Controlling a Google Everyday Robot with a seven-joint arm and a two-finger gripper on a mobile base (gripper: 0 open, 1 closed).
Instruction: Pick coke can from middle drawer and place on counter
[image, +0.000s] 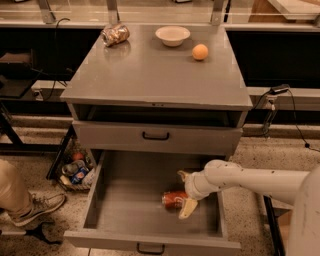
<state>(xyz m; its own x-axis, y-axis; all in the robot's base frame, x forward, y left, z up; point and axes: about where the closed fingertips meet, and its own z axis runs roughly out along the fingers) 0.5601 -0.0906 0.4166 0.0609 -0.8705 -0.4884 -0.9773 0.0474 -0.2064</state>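
The coke can (173, 199) lies on its side on the floor of the open middle drawer (130, 200), right of centre. My gripper (185, 192) is down inside the drawer at the can's right end, on a white arm coming in from the right. Its fingers are spread: one pale fingertip (188, 208) touches the can's near right side, the other (182, 175) sits behind the can. The can rests on the drawer floor, not lifted. The counter (150, 70) is the grey cabinet top above.
On the counter stand a crinkled packet (115, 35), a white bowl (172, 35) and an orange ball (200, 51). The shallower drawer front (155, 135) above is closed. A person's leg and shoe (30, 207) and a bin of cans (75, 170) are at the left.
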